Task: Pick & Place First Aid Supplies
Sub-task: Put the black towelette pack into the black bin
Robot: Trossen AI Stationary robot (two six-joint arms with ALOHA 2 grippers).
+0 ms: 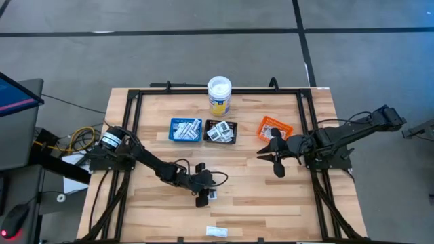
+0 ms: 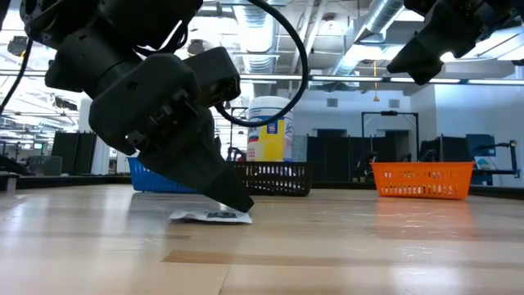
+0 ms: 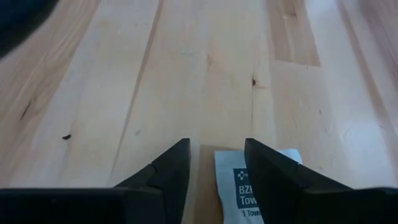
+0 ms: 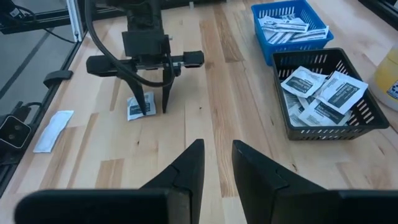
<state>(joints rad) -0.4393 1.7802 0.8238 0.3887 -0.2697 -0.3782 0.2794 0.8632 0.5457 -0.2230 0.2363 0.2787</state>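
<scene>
Left pincer (image 3: 214,171) parted, one finger half hiding a flat towelette packet (image 3: 249,186)

Squarish white towelette packet (image 4: 138,107) with dark print lying flat on the wood near table centre, narrow white strip packet (image 1: 217,232) flat at the near edge, strip packets (image 4: 287,26) heaped in the blue tray, squarish packets (image 4: 323,96) piled in the black tray
</scene>
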